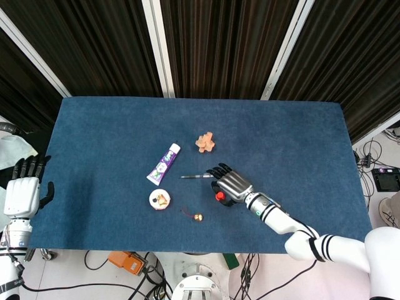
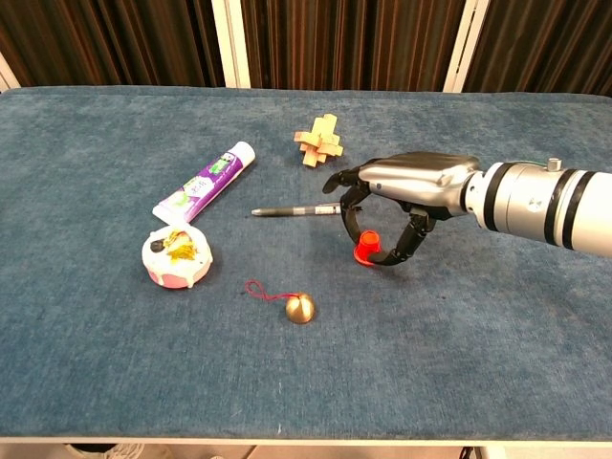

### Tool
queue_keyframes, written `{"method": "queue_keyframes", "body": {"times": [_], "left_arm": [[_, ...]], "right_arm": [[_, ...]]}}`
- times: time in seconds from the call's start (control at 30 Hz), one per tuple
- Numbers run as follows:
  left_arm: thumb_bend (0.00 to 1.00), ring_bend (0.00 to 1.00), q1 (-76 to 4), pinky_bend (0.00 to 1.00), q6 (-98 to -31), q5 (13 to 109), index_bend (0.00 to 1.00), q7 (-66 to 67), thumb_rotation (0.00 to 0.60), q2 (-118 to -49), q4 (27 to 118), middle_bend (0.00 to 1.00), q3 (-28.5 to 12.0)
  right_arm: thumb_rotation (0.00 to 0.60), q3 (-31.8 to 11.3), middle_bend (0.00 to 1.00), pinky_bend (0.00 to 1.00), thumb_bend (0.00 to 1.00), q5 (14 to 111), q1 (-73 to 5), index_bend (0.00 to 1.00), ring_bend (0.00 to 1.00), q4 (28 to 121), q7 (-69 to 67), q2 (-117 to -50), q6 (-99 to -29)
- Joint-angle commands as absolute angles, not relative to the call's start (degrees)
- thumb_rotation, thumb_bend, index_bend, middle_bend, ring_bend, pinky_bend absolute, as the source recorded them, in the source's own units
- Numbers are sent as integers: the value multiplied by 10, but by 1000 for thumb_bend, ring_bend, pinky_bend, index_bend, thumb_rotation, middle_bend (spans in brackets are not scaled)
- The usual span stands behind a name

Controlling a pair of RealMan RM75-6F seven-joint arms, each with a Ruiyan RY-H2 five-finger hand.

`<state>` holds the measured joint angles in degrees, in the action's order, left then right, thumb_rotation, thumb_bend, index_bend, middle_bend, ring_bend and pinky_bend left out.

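Observation:
My right hand (image 1: 230,185) (image 2: 406,191) reaches in from the right and closes over a small red cap (image 1: 219,196) (image 2: 365,251) on the blue table. The thumb sits on the cap's right side and the fingers curl down on its left, pinching it. The fingers also hang over the tip of a black pen (image 1: 195,176) (image 2: 292,209) lying just left of the hand. My left hand (image 1: 22,195) stays off the table's left edge with fingers apart and nothing in it; the chest view does not show it.
A wooden burr puzzle (image 1: 204,142) (image 2: 319,141) lies behind the hand. A purple toothpaste tube (image 1: 164,164) (image 2: 205,182), a round toy cake with white icing (image 1: 160,199) (image 2: 177,254) and a brass bell on a red cord (image 1: 197,217) (image 2: 299,307) lie to the left.

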<state>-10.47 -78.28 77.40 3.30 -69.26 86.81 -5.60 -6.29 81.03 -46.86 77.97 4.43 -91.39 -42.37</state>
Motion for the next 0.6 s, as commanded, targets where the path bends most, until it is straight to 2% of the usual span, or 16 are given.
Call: {"method": "queue_keyframes", "body": {"times": [0.03,0.2,0.4,0.6], "left_arm": [[511,45,-104,36,-783,773,110,32,600,-693,868,48,-57],[512,45,-104,36,-784,773,110,32,600,-692,869,48,-57],[512,45,-105,36,-784,775,109,34,600,-693,867,48,-56],[512,45,-105,36,-782,773,109,30,600,-693,862,48,-58]], "right_arm": [[600,-69,133,74,546,808,-472,636,142,787,49,-909,-430],[600,-103,134,77,551,800,-494,642,143,821,70,-885,-439],[600,-164,133,88,552,764,-527,642,153,876,99,-849,-444],[600,-200,133,91,552,716,-535,642,156,951,130,-795,-457]]}}
